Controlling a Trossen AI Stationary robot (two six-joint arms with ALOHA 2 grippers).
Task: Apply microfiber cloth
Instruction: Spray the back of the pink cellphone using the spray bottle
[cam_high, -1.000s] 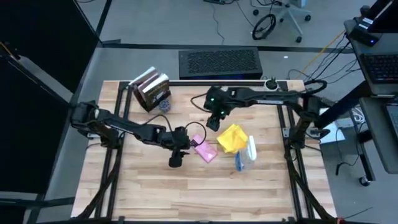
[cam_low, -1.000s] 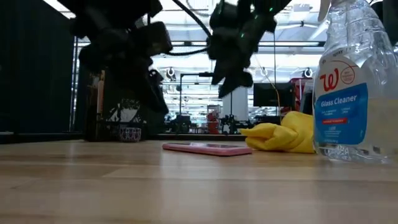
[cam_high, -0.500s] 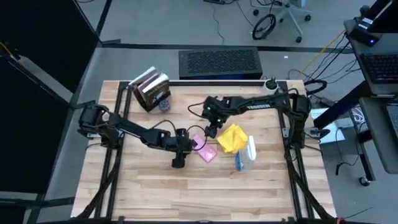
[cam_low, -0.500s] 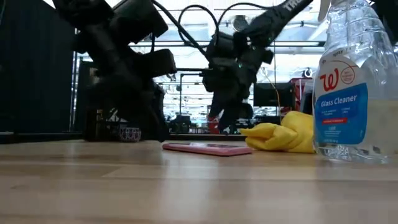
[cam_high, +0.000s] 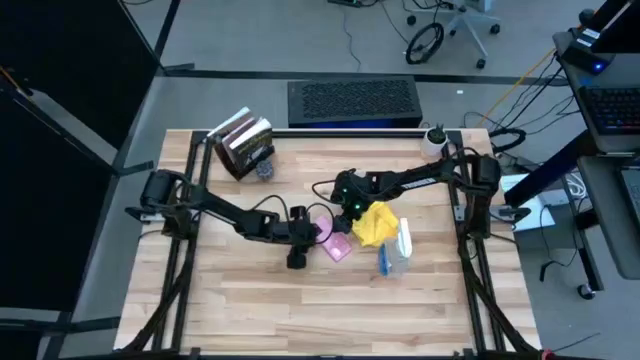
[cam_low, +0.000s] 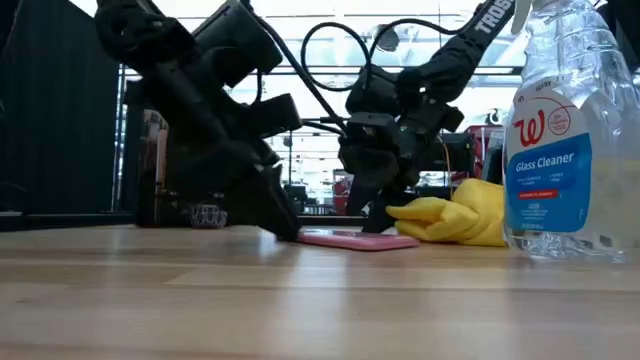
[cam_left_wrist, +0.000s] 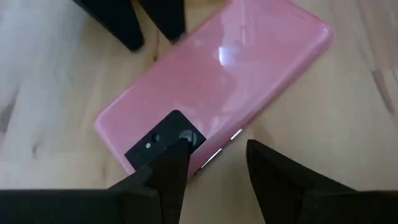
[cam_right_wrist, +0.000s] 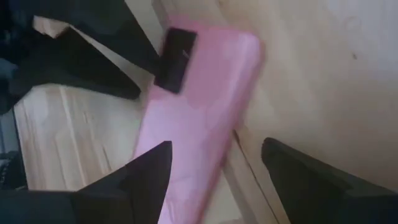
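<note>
**Cloth not yet picked up; both grippers low at the phone**

We judge the task to be at an early stage. The microfiber cloth lies crumpled on the table, between the pink phone and the spray bottle, and nothing is gripping it. In the low view the cloth sits in a heap just beside the bottle's base, its near edge close to the phone's far end. What is left, as we read it, is everything that matters: taking hold of the cloth, bringing it onto the phone and wiping.

Our left gripper is down at the table by the phone's camera end. In its wrist view the two fingers stand apart with a clear gap, one tip over the phone's corner near the dark camera block, the other over bare wood. They hold nothing; whether a tip actually presses the phone we cannot tell.

Our right gripper is low between the phone and the cloth. Its wrist view shows the fingers spread wide, with the pink phone lying between them on the wood, and nothing clamped. From the low view its tips come down close to the phone's far end, just beside the cloth, but we see no contact with the fabric.
</note>
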